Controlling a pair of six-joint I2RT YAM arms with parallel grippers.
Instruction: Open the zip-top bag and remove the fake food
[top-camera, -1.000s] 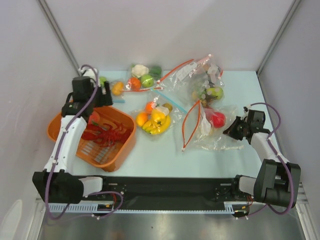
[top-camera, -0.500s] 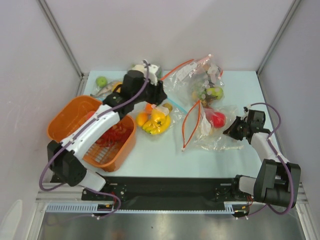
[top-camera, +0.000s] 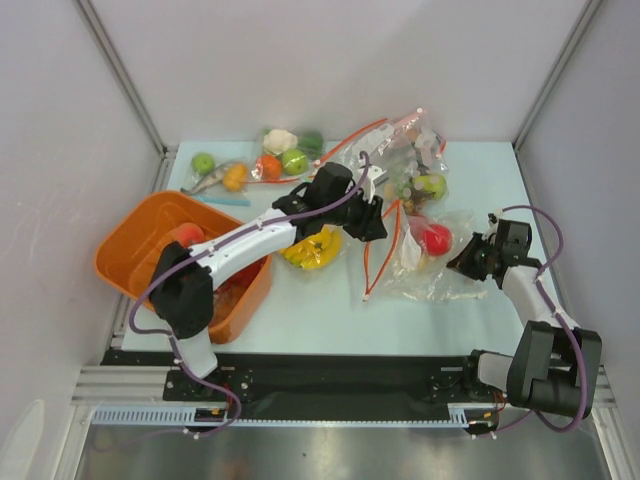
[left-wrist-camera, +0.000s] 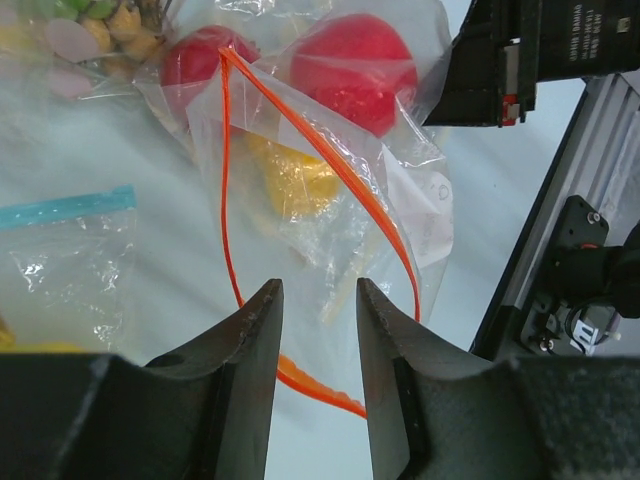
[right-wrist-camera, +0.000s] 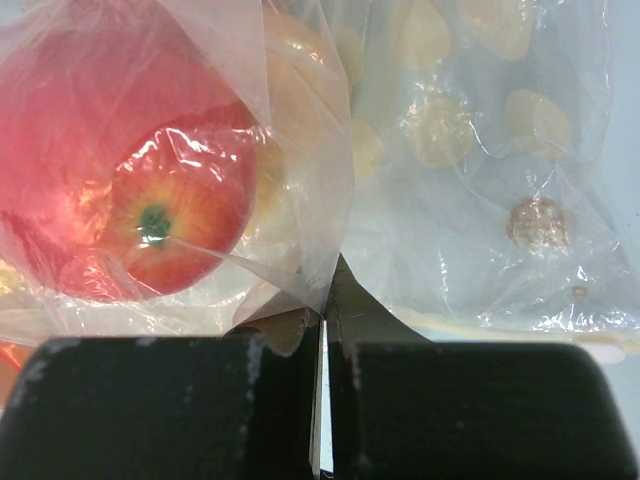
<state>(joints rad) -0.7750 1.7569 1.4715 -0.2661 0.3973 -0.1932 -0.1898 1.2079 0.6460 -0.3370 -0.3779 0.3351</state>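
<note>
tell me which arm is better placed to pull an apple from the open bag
Left. The left pincer, open, hovers at the mouth of the zip-top bag, an apple just inside. The right pincer is shut on its plastic.

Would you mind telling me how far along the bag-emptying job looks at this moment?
Done: the zip-top bag has its orange zip strip gaping open, and reddish food lies in the orange basket. In hand: the right tool is shut on the bag's plastic; the left tool hangs open by the mouth. Left: red apples inside the bag.
</note>
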